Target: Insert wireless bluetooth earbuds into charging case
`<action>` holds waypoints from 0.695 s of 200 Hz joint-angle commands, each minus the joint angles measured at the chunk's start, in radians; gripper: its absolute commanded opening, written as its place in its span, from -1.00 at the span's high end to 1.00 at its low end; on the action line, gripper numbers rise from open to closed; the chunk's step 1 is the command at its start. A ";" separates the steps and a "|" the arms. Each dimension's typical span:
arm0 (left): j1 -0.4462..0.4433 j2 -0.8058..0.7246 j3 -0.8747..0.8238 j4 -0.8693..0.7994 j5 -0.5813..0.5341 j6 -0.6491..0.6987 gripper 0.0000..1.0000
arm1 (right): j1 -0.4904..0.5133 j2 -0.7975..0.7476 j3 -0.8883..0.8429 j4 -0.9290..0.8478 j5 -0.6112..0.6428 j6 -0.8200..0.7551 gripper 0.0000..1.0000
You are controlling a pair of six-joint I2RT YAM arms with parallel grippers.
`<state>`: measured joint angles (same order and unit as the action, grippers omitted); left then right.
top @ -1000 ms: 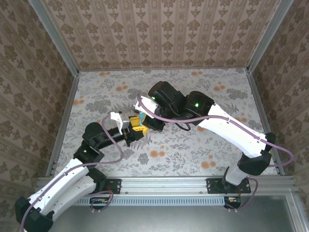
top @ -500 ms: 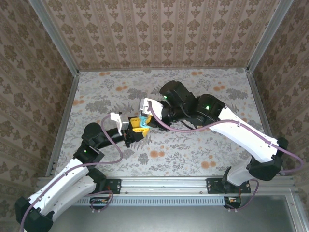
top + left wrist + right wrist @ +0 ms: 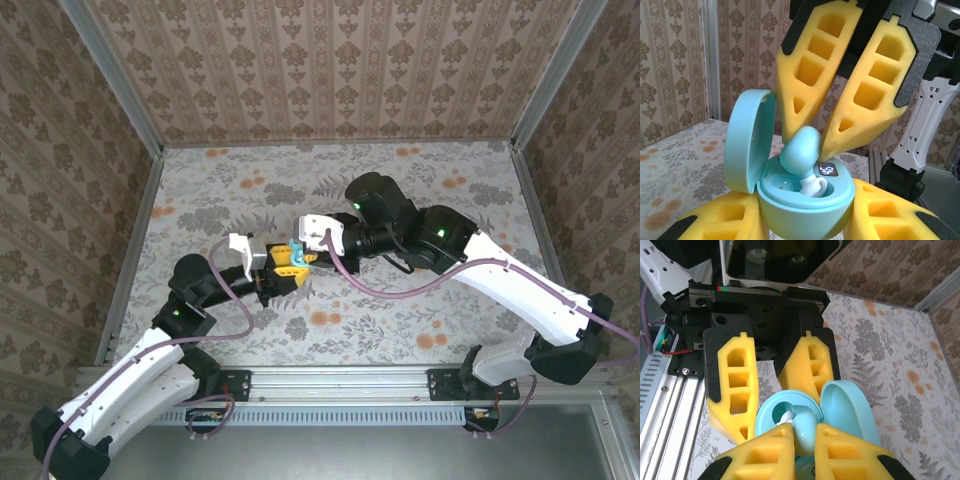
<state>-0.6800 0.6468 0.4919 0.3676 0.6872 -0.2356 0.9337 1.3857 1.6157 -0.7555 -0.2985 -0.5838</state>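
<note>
R arm (image 3: 510, 275) further right; teal bud (image 3: 801, 152) at open case (image 3: 805, 200); display (image 3: 826, 170) illegible

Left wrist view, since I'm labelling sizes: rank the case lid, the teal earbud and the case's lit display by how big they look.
Largest: case lid
Then: teal earbud
Smallest: lit display
They sit close together, so nearness to the camera hardly skews this.

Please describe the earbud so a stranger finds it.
Above the middle of the flowered table, the left gripper holds a round teal plastic charging case, lid open. At its mouth, the yellow foam fingers of the right gripper pinch the earbud: a small teal egg with a white tip.
</note>
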 commanded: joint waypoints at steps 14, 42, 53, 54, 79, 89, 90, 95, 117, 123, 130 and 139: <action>-0.003 0.015 0.037 0.063 0.045 -0.027 0.54 | -0.005 -0.020 -0.018 0.037 -0.083 -0.073 0.76; -0.003 0.016 0.042 0.062 0.045 -0.027 0.54 | -0.006 -0.023 -0.035 0.056 -0.090 -0.101 0.77; -0.004 0.016 0.042 0.059 0.044 -0.024 0.54 | -0.006 -0.025 -0.047 0.068 -0.089 -0.107 0.77; -0.004 0.016 0.042 0.059 0.044 -0.025 0.54 | -0.006 -0.024 -0.048 0.069 -0.089 -0.108 0.77; -0.004 0.016 0.043 0.054 0.042 -0.023 0.54 | -0.005 -0.023 -0.054 0.059 -0.091 -0.121 0.67; -0.003 0.016 0.043 0.051 0.041 -0.021 0.54 | -0.006 -0.026 -0.055 0.053 -0.094 -0.125 0.64; -0.004 0.017 0.043 0.051 0.041 -0.021 0.54 | -0.005 -0.025 -0.055 0.053 -0.094 -0.125 0.63; -0.003 0.016 0.043 0.050 0.039 -0.020 0.54 | -0.006 -0.027 -0.056 0.051 -0.096 -0.126 0.59; -0.004 0.017 0.042 0.049 0.036 -0.016 0.54 | -0.006 -0.043 -0.056 0.053 -0.096 -0.124 0.40; -0.003 0.019 0.042 0.049 0.036 -0.016 0.54 | -0.009 -0.047 -0.054 0.053 -0.097 -0.122 0.35; -0.003 0.021 0.041 0.050 0.036 -0.016 0.54 | -0.012 -0.050 -0.050 0.052 -0.101 -0.118 0.32; -0.002 0.022 0.040 0.052 0.034 -0.015 0.54 | -0.018 -0.053 -0.041 0.046 -0.113 -0.109 0.26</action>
<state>-0.6800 0.6685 0.4938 0.3882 0.7033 -0.2436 0.9306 1.3674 1.5700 -0.7078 -0.3744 -0.6876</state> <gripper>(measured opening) 0.335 0.344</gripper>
